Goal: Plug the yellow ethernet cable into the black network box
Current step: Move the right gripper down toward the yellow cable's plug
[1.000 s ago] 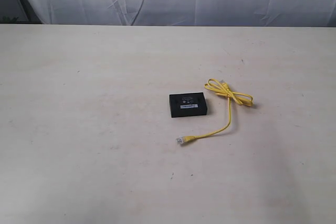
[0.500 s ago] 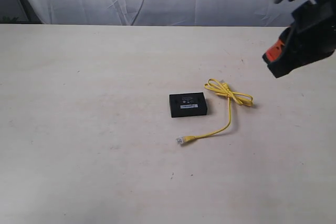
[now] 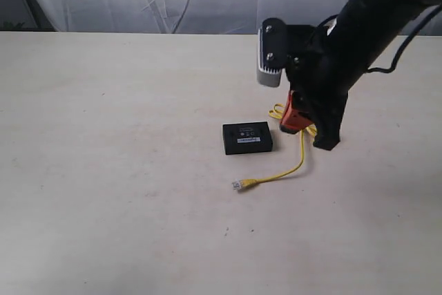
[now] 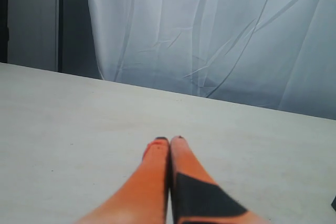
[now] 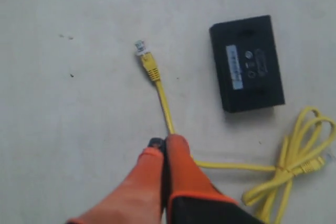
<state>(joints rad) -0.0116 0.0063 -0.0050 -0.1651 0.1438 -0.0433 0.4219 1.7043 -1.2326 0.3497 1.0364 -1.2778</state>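
Hovering right claw (pinched), cable beneath

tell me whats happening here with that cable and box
The right gripper, shut and empty, hovers over the yellow ethernet cable, which lies on the table beside the black network box. The cable's free plug lies apart from the box, not plugged in. The left gripper is shut over the table.
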